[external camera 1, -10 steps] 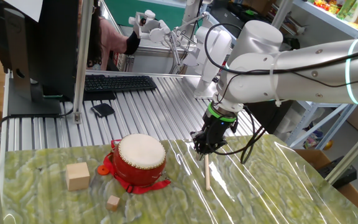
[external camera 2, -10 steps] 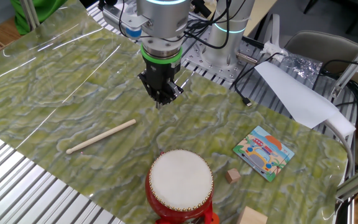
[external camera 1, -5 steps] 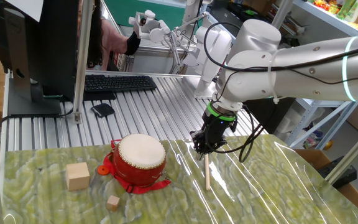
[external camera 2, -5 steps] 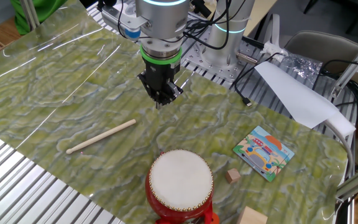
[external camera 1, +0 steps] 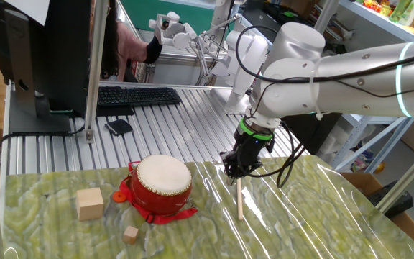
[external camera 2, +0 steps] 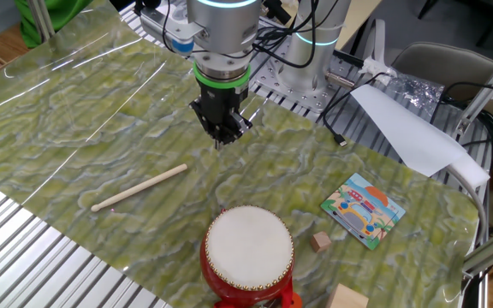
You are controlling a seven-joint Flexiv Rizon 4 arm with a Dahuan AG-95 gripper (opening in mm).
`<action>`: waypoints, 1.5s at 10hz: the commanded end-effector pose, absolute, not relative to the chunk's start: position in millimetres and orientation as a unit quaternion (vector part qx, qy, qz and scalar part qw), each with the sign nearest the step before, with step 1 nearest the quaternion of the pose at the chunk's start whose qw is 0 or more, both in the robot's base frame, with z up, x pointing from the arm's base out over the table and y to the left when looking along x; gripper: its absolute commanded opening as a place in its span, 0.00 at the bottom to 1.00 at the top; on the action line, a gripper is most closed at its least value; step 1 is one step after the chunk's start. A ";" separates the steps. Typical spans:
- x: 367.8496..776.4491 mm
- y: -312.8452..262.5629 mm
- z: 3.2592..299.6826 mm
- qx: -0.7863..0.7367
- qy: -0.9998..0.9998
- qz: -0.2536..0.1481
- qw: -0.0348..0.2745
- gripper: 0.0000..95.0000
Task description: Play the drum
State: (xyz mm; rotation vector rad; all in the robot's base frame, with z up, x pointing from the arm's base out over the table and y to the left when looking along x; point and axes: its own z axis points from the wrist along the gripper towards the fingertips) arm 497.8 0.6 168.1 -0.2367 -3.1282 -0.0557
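Note:
The red drum (external camera 1: 162,183) with its cream-white head stands upright on the green mat; it also shows in the other fixed view (external camera 2: 248,252) at the near edge. A thin wooden stick (external camera 1: 240,201) lies flat on the mat to its right, and shows in the other fixed view (external camera 2: 139,188) as well. My gripper (external camera 1: 233,175) points straight down near the stick's far end, fingers together and holding nothing. In the other fixed view my gripper (external camera 2: 221,141) is a short way beyond the stick's end, apart from it and from the drum.
A large wooden cube (external camera 1: 90,203) and a small one (external camera 1: 131,234) lie left of the drum. A picture card (external camera 2: 364,210) lies on the mat near the small cube (external camera 2: 319,242). A keyboard (external camera 1: 135,96) and monitor (external camera 1: 42,57) stand behind the mat.

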 end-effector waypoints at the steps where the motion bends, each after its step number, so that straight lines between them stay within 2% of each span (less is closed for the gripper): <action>1: 498.2 0.7 168.3 -0.073 -0.997 -0.018 0.003 0.00; 15: 497.6 0.4 169.0 -0.068 -0.998 -0.018 0.000 0.00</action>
